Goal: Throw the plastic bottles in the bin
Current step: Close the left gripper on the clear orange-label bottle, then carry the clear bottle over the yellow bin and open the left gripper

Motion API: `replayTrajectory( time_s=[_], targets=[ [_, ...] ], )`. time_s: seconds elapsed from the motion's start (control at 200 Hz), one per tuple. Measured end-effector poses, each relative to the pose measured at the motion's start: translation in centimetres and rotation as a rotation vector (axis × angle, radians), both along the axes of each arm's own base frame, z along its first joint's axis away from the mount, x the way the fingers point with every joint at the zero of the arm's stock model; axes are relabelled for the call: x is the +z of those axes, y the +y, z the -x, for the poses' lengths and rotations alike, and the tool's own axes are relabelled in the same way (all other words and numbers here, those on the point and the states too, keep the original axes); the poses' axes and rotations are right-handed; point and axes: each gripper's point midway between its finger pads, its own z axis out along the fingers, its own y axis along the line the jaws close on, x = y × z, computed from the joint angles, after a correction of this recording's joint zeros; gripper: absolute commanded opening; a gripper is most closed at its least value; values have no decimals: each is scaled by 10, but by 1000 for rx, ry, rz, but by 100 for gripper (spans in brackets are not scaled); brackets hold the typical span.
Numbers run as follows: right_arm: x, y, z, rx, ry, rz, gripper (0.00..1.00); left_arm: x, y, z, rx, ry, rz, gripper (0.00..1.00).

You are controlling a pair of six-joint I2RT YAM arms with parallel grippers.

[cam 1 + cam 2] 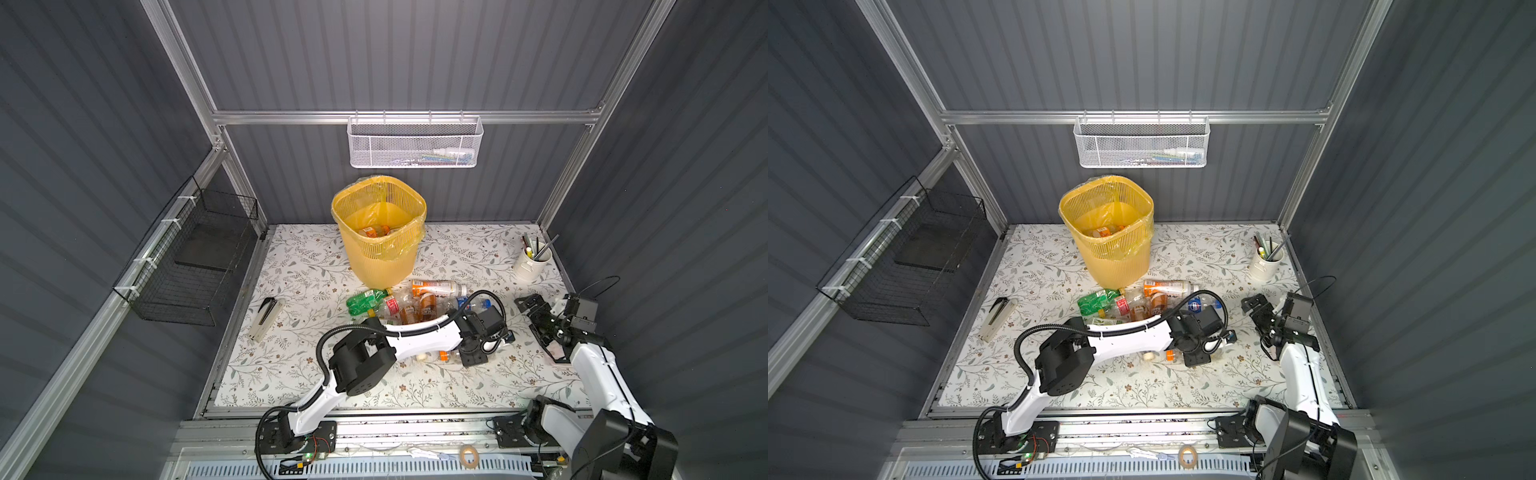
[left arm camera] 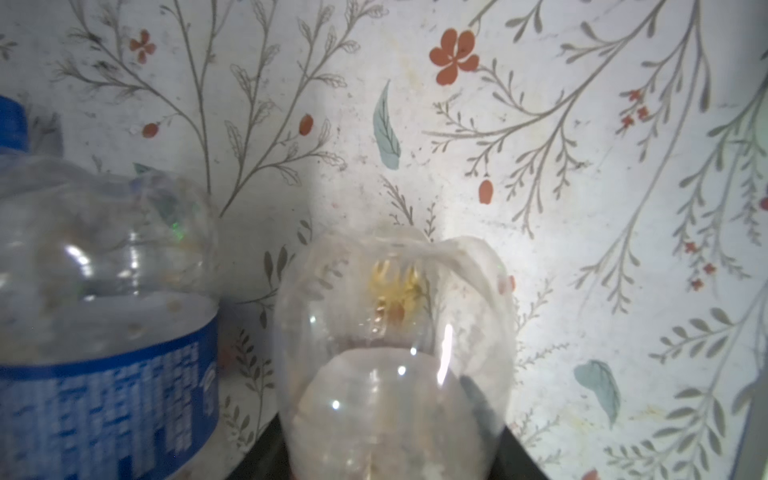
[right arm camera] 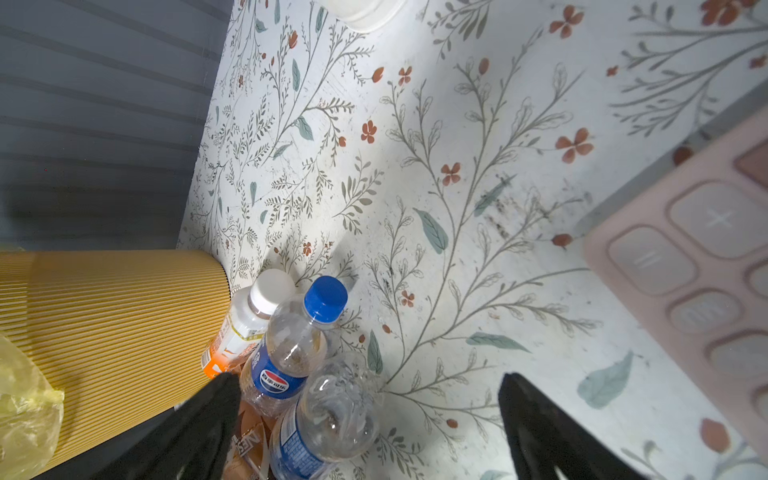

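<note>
The yellow lattice bin (image 1: 380, 232) (image 1: 1106, 232) stands at the back of the table with a few plastic bottles (image 1: 374, 230) inside. In front of it lies a heap of bottles (image 1: 415, 303) (image 1: 1142, 305), among them a green one (image 1: 368, 300) and an orange-labelled, white-capped one (image 1: 436, 287). My left gripper (image 1: 471, 355) (image 2: 390, 449) is closing on a clear bottle (image 2: 395, 353) with an orange cap (image 1: 444, 356), low over the table. A blue-labelled bottle (image 2: 104, 332) lies beside it. My right gripper (image 1: 530, 307) (image 3: 370, 399) stands open and holds nothing, near two blue-labelled bottles (image 3: 291, 353).
A white cup of pens (image 1: 532, 259) stands at the back right. A pink calculator (image 3: 698, 266) lies by the right gripper. A stapler-like object (image 1: 266, 318) lies at the left. A white mesh basket (image 1: 415, 143) and a black wire basket (image 1: 195, 266) hang on the walls.
</note>
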Motion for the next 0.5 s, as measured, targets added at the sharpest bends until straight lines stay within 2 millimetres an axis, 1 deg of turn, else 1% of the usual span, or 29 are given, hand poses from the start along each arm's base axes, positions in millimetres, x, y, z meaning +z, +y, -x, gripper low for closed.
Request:
replayTrajectory(
  time_s=[0.07, 0.14, 0.2, 0.3, 0.315, 0.325, 0.345, 0.35, 0.38, 0.395, 0.415, 0.42, 0.44, 0.46, 0.47, 0.5],
  targets=[
    [1, 0, -1, -3, -3, -3, 99, 21, 1, -2, 24, -18, 50, 50],
    [1, 0, -1, -5, -7, -8, 99, 58, 0, -7, 51, -62, 134, 50],
    [1, 0, -1, -7, -9, -13, 99, 100, 1, -18, 88, -124, 228, 50],
    [1, 1, -2, -9, -15, -23, 99, 184, 12, -36, 148, -246, 406, 50],
    [1, 1, -2, -9, -16, -24, 99, 201, 16, -40, 163, -272, 440, 50],
    [1, 1, -2, -10, -16, -25, 99, 207, 18, -42, 169, -282, 452, 50],
    [1, 1, -2, -9, -16, -27, 99, 225, 23, -47, 187, -310, 489, 50],
    [1, 1, -2, -9, -17, -27, 99, 232, 25, -49, 194, -322, 504, 50],
    [1, 2, -2, -8, -19, -32, 99, 256, 33, -56, 220, -362, 554, 50],
    [2, 2, -2, -8, -21, -34, 99, 271, 40, -62, 238, -389, 586, 50],
    [2, 2, -3, -9, -22, -37, 99, 287, 47, -67, 259, -417, 618, 50],
    [2, 2, -3, -7, -23, -38, 99, 294, 51, -70, 268, -430, 632, 50],
    [2, 3, -3, -7, -24, -40, 99, 308, 59, -75, 289, -455, 663, 50],
    [3, 3, -3, -6, -27, -43, 99, 327, 70, -83, 318, -493, 699, 50],
    [3, 3, -3, -5, -29, -43, 99, 332, 74, -85, 327, -503, 711, 50],
    [4, 3, -4, -6, -32, -47, 99, 356, 91, -96, 368, -555, 758, 50]
  ],
)
